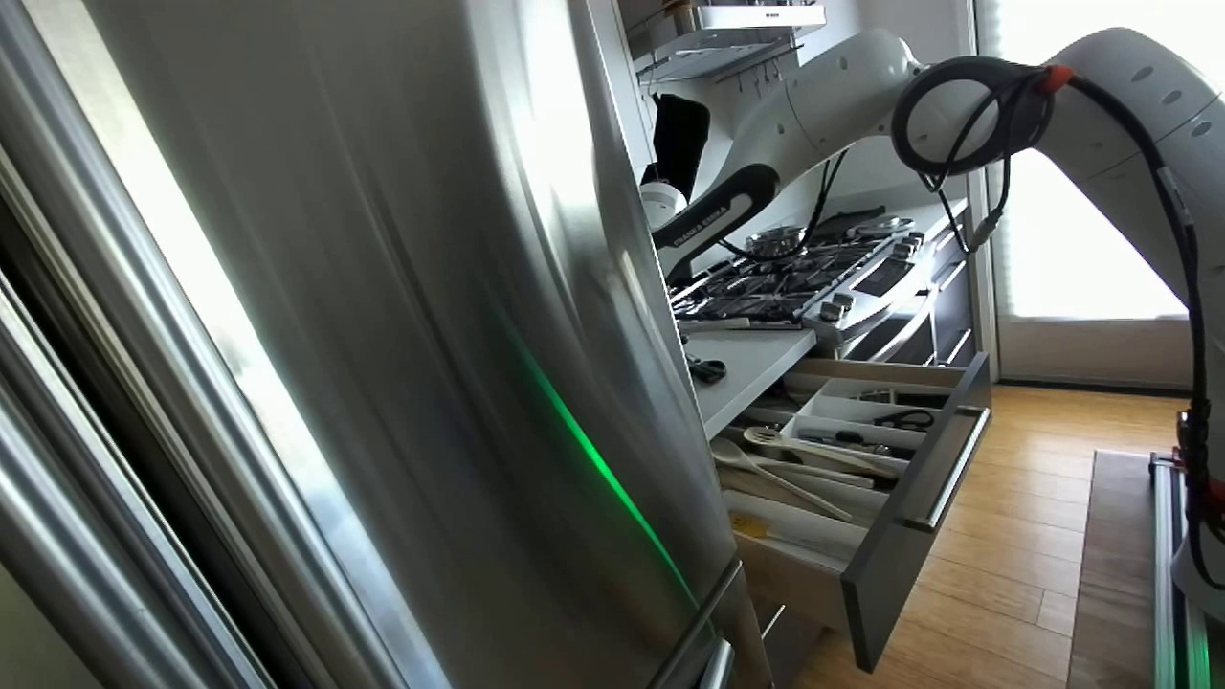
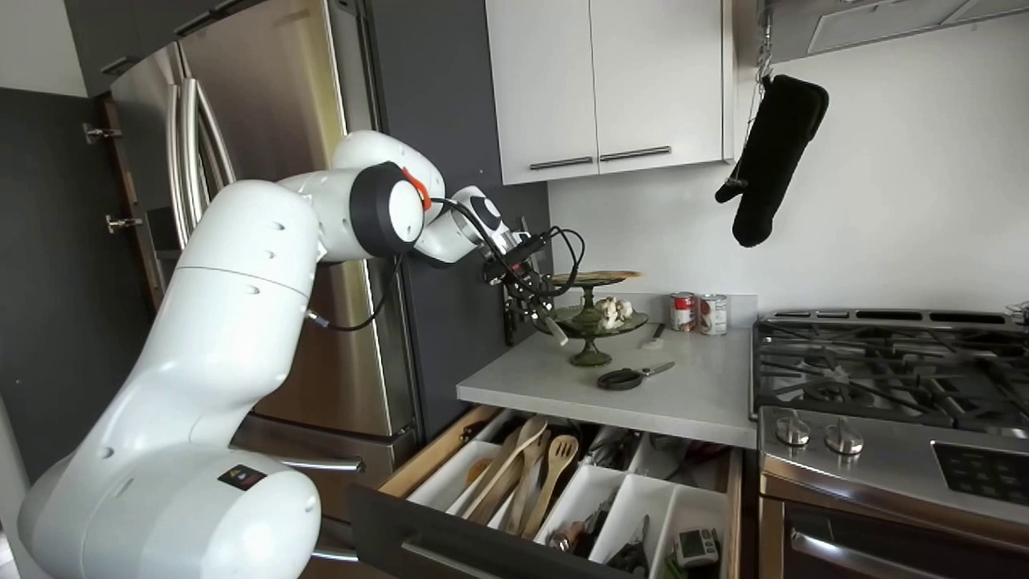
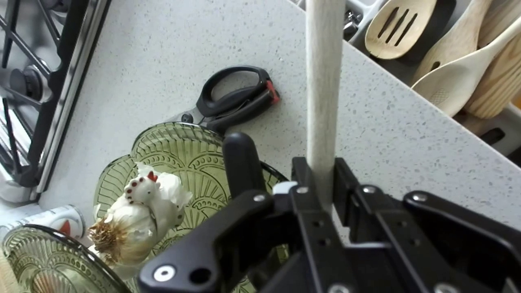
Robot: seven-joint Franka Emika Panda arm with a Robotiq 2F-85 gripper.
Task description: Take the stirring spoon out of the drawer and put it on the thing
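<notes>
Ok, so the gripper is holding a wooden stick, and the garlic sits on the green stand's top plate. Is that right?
Wrong tier: in an exterior view the garlic sits on the green stand's lower plate. The gripper is indeed holding a wooden stick.

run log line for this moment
pincer: shut on pale wooden handle | position: near green tiered stand | drawer: open, wooden utensils inside | placement: not yet
</notes>
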